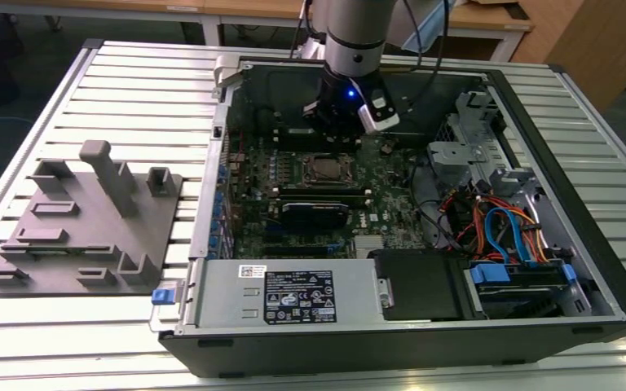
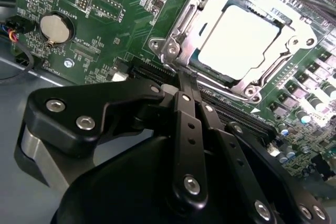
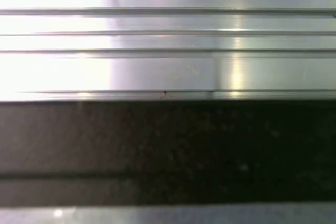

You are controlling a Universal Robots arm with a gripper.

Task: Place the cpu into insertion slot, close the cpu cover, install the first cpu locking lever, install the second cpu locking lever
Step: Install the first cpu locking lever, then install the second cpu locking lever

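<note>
The cpu [image 2: 244, 40], a square chip with a pale silver top, lies in the insertion slot [image 1: 324, 169] on the green motherboard. The cpu cover [image 2: 211, 4], a silver frame with a cut-out centre, lies flat around the chip. A thin metal locking lever [image 2: 226, 85] runs along the socket's edge nearest my fingers. My gripper [image 2: 186, 80] is shut, its black fingers [image 2: 181, 114] pressed together with the tips at the socket's corner. Nothing is pinched between them. In the exterior view the gripper [image 1: 332, 130] hangs inside the case just behind the socket.
The open computer case [image 1: 574, 122] lies on a slatted aluminium table [image 3: 168, 40]. A coin battery [image 2: 55, 29] sits on the board. A power supply [image 1: 280, 293], drive bays and coloured cables [image 1: 498, 228] fill the case. A grey fixture [image 1: 85, 220] stands at the exterior view's left.
</note>
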